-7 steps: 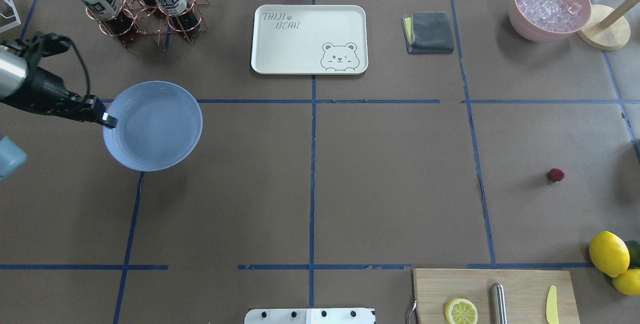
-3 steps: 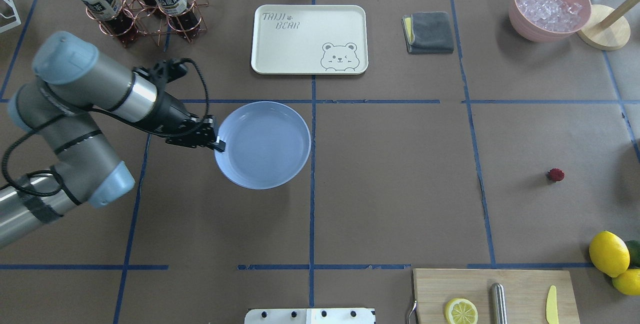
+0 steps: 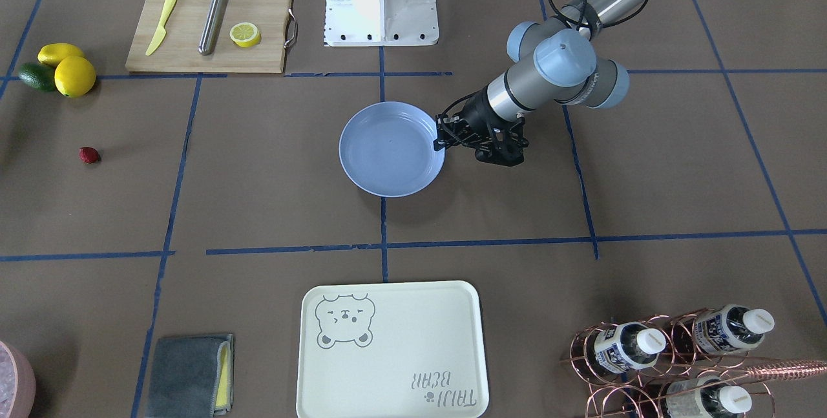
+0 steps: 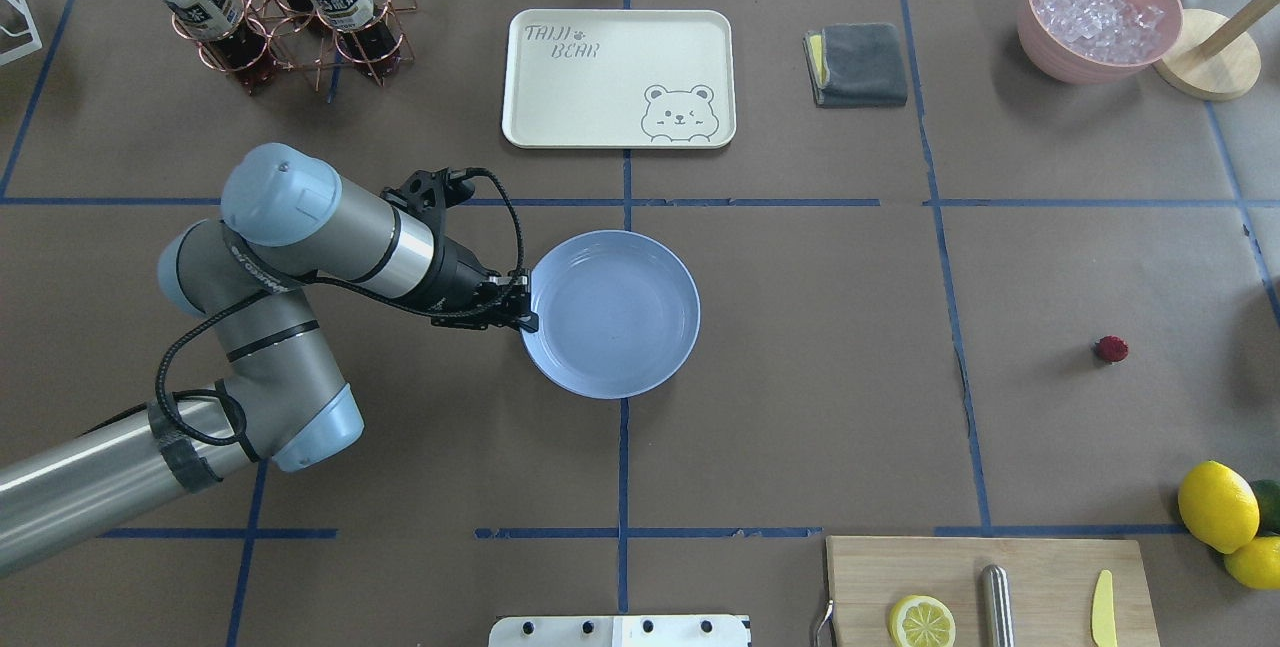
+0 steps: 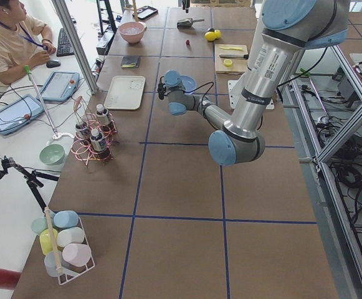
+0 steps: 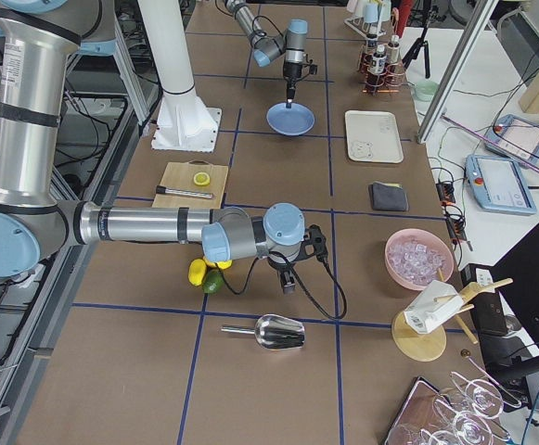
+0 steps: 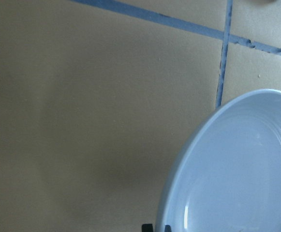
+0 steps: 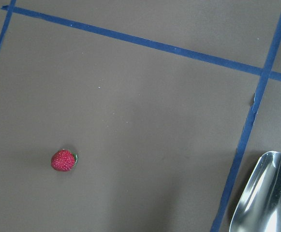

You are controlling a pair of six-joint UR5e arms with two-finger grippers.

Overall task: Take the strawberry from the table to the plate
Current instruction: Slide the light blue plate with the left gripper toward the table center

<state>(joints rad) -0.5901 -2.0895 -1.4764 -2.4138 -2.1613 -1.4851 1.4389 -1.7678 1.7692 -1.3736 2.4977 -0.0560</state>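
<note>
My left gripper (image 4: 527,319) is clamped on the rim of the blue plate (image 4: 620,322) at the middle of the surface (image 4: 800,407). Well to the right, the strawberry (image 4: 1111,349) lies on the surface, above the lemons (image 4: 1217,506). My right gripper (image 6: 288,282) hangs beside them; I cannot tell whether it is open or closed.

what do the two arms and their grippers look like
Both arms are silver-grey metal tubes with pale blue rounded joint caps. The left arm has a black wrist, a looping black cable, a black tape band and a small black left gripper. The right arm matches, with a black cable looping by its dark right gripper.
</note>
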